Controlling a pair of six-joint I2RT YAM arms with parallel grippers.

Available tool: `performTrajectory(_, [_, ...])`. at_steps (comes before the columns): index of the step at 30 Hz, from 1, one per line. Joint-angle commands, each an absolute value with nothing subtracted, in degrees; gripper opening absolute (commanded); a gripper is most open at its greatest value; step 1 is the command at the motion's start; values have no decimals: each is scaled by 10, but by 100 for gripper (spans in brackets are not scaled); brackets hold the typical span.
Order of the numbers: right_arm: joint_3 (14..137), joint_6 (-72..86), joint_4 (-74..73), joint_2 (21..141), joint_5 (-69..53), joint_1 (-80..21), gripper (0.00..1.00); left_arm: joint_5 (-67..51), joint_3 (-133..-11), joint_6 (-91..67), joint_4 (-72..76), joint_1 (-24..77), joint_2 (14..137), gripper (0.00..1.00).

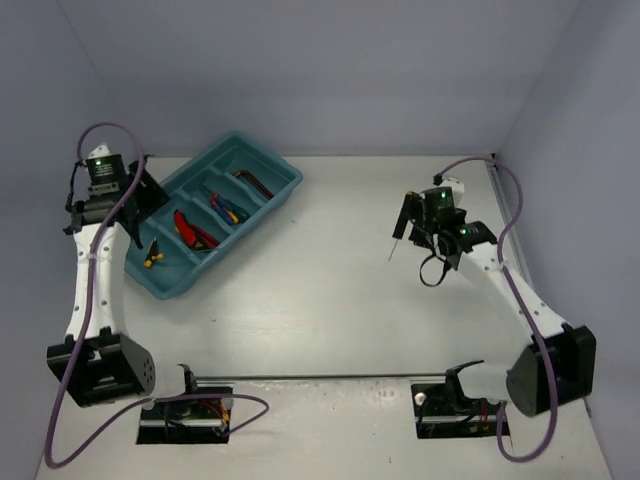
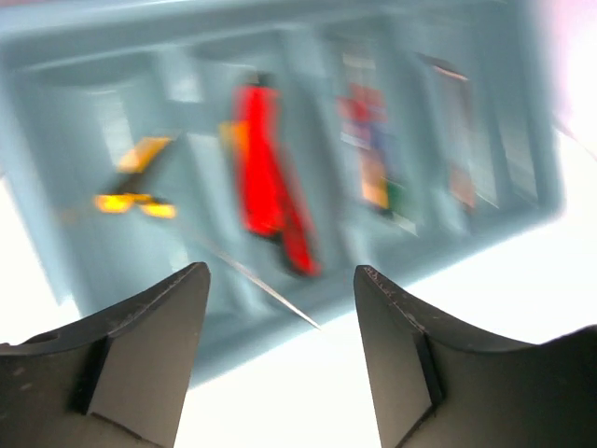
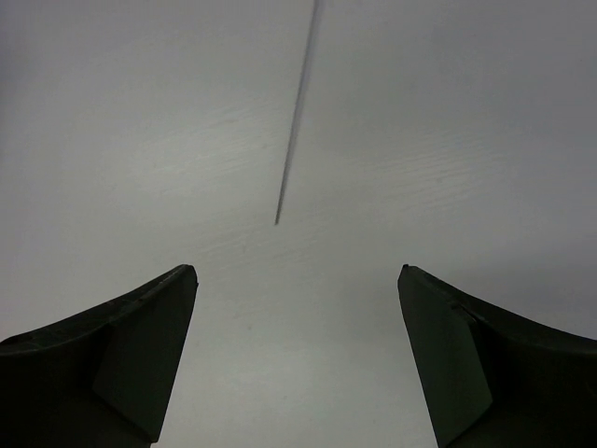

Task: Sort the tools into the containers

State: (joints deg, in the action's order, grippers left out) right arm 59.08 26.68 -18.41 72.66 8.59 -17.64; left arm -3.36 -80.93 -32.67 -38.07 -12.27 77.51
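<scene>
Top external view: teal tray [image 1: 170, 283] at far left of table [image 1: 330, 310], set aslant; four compartments, near to far: yellow-black T-handle drivers [image 1: 152, 253]; red utility knives [image 1: 190, 230]; screwdrivers [image 1: 225, 207]; dark hex keys [image 1: 255, 182]. Left gripper [image 2: 280, 269] over tray's left side, fingers spread wide, holding nothing; right gripper [image 3: 297, 271] over bare table at right, well apart from tray, fingers likewise wide, empty.
</scene>
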Motion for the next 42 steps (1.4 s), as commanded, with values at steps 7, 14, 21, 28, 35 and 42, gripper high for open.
performTrajectory(7, [745,329,-109,972,142,-105,77,-99,-744,-348,-421,60,641,64])
performTrajectory(14, [841,301,-103,1111,119,-101,58,-119,-692,-333,-459,99,591,64])
performTrajectory(21, [859,302,-92,1174,98,-101,40,-130,-664,-322,-476,99,575,64])
performTrajectory(28, [842,311,-89,1197,111,-101,26,-131,-669,-313,-485,99,574,64])
performTrajectory(35, [806,302,-90,1203,121,-101,0,-140,-672,-316,-484,99,580,64])
performTrajectory(42, [764,246,-83,1122,114,-127,0,-156,-696,-332,-477,117,610,64])
